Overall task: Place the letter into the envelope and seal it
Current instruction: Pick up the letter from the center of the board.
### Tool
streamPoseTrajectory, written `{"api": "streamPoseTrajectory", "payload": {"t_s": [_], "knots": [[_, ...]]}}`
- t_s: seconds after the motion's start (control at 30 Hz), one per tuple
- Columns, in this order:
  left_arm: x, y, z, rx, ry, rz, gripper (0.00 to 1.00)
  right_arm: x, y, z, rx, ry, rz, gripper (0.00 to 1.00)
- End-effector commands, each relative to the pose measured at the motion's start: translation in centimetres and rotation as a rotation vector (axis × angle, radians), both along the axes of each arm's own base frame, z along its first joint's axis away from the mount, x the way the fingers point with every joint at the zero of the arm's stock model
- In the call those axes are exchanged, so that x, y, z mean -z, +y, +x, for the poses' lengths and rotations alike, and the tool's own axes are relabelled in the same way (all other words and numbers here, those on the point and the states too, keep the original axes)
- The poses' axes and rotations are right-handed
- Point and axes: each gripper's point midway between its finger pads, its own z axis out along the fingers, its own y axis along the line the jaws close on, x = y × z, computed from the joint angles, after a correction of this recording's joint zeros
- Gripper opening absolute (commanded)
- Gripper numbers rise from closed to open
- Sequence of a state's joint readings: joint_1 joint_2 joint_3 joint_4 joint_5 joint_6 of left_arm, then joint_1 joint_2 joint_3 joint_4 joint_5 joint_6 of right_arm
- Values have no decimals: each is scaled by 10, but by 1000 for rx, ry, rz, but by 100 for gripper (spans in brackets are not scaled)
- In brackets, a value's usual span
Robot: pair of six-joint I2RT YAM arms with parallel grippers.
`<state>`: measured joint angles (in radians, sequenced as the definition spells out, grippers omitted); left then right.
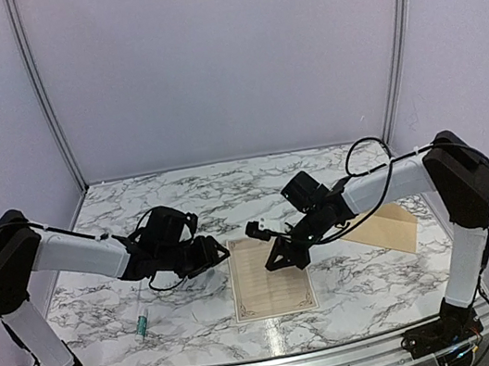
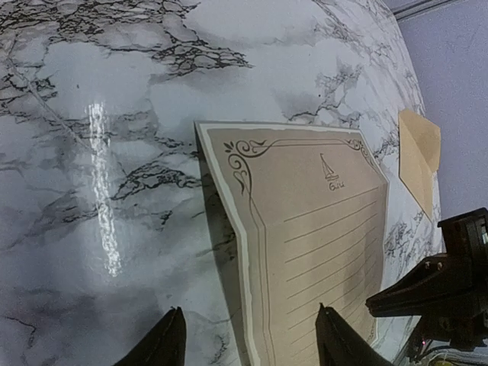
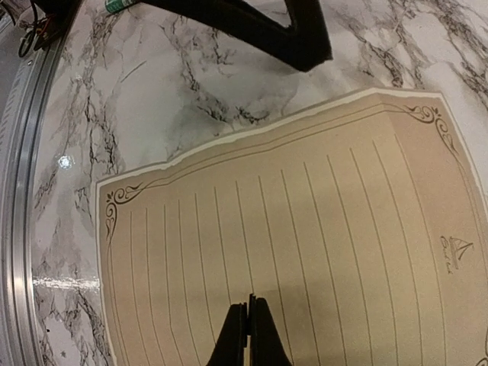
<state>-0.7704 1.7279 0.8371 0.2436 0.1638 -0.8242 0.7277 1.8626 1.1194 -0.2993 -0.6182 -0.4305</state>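
letter: the thin cream paper sheet with the dark ornamental border and ruled lines (image 1: 272,277) is lying printed side up near the front middle of the table, between my two arms. Its left edge throws a bit of a shadow.
envelope: the plain tan-brown kraft paper envelope (image 1: 391,228) lies flat off to the letter's right, not touching it, partly under the right arm in the top view.
right gripper (image 3: 249,301): fingers pressed together with nothing between them, over the ruled part of the letter. I can't tell if the tips touch the paper.
left gripper (image 2: 249,309): fingers spread wide and holding nothing, right by the letter's left edge.
table: white-and-grey marble-pattern top (image 1: 136,210).
extra: a small stick with a green end (image 1: 142,325), well left of the letter.
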Motion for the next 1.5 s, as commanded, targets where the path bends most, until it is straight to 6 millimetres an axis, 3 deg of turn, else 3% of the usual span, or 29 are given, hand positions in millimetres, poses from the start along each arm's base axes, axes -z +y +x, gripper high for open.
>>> {"api": "streamPoseTrajectory", "payload": {"t_s": [0.0, 0.3, 0.57, 0.8, 0.93, 1.23, 1.33, 1.47], "knots": [[-8, -16, 6, 6, -13, -47, 61, 6, 6, 10, 9, -31, -21, 0], [4, -28, 13, 33, -3, -41, 60, 36, -2, 12, 24, -5, -111, 0], [0, -41, 26, 56, -16, -71, 59, 41, -6, 9, 13, -4, -127, 0], [1, -43, 25, 87, 13, -119, 54, 41, -7, 8, 7, -6, -129, 0], [4, -39, 24, 70, 45, -148, 54, 29, -6, 6, -21, -21, -113, 1], [4, -38, 9, 163, 43, -165, 59, -34, -22, 5, -16, -148, -76, 9], [6, -38, 3, 214, 12, -156, 60, -38, -32, -3, -33, -170, -85, 11], [17, -35, -2, 259, -24, -133, 60, -30, -42, -14, -60, -183, -93, 10]]}}
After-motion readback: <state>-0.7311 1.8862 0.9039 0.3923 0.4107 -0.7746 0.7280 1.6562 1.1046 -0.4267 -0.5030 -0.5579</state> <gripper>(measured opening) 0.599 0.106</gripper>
